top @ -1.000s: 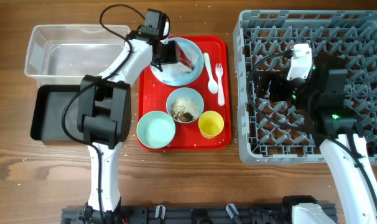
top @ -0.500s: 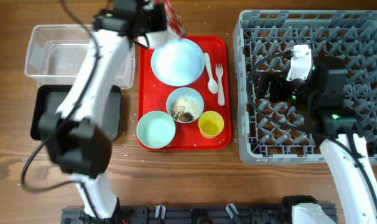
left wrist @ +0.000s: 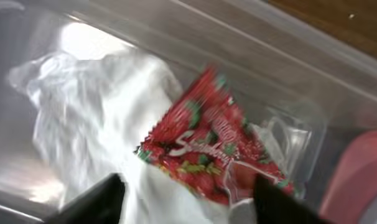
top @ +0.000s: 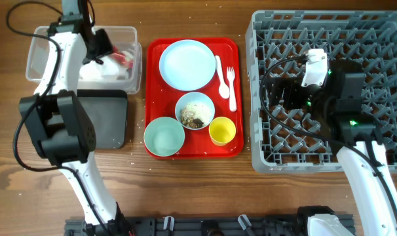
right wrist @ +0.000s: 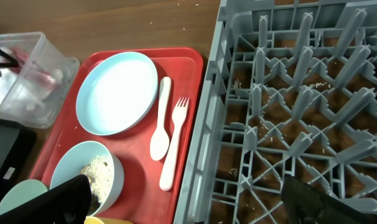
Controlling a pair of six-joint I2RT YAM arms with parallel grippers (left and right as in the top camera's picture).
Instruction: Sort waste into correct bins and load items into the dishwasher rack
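Red snack wrapper [left wrist: 204,146] lies on napkin [left wrist: 89,118] inside clear tub [top: 36,56].

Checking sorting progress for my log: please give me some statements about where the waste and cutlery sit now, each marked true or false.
1. The red snack wrapper lies in the clear tub. True.
2. The napkin lies on the pale blue plate. False: the plate is bare, and the napkin is in the clear tub beside the wrapper.
3. The spoon and fork are in the dishwasher rack. False: both lie on the red tray, right of the plate.
4. The pale blue bowl holds rice scraps. True.
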